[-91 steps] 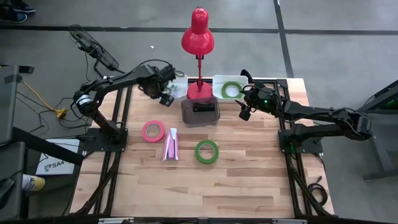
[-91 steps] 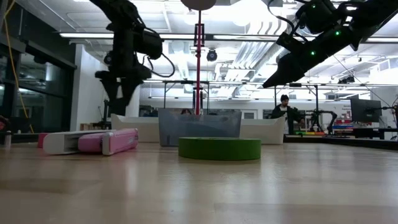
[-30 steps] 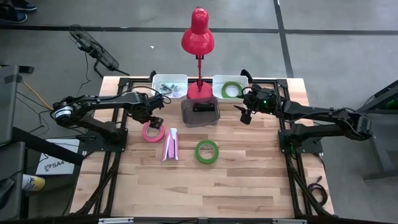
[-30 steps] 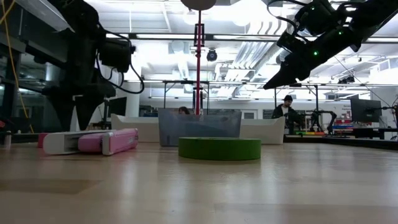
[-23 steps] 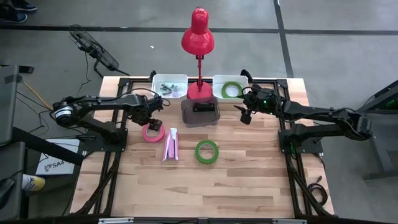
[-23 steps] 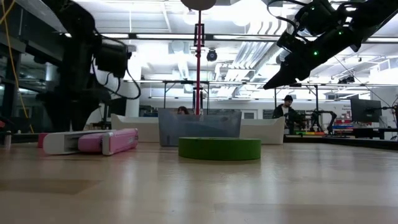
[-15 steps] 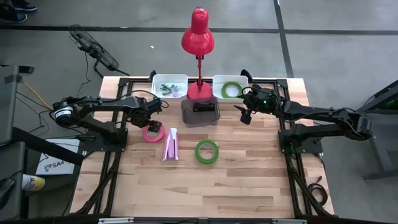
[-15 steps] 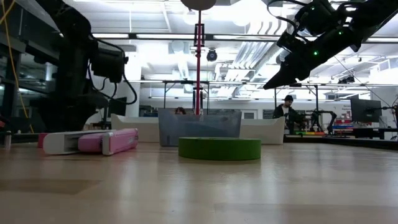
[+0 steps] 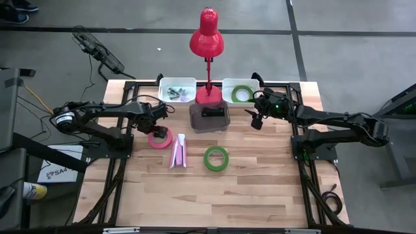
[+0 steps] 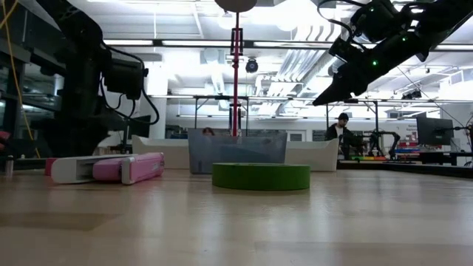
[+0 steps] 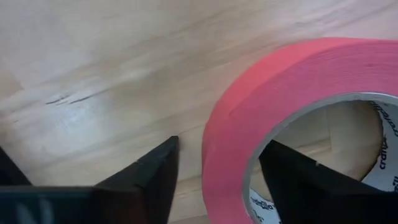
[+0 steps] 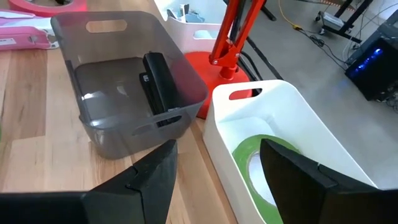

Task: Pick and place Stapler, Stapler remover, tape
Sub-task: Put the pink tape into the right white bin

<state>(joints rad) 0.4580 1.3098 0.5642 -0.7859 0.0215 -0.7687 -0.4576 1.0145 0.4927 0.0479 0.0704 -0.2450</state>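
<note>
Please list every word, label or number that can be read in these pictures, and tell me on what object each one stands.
"SA4": on the white sheet lying on the floor, left of the table; the reading is uncertain.
"craf...": printed on the inner core of the pink tape; the rest is cut off or too blurred to read.
A second line of print, lower on the same core, is unreadable.

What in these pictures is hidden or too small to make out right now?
- Pink tape: cut off by the left wrist view's edge; lettering inside its core too small.
- White bin: contents too small in the high view.
- Person: distant in the low view, partly behind equipment.
</note>
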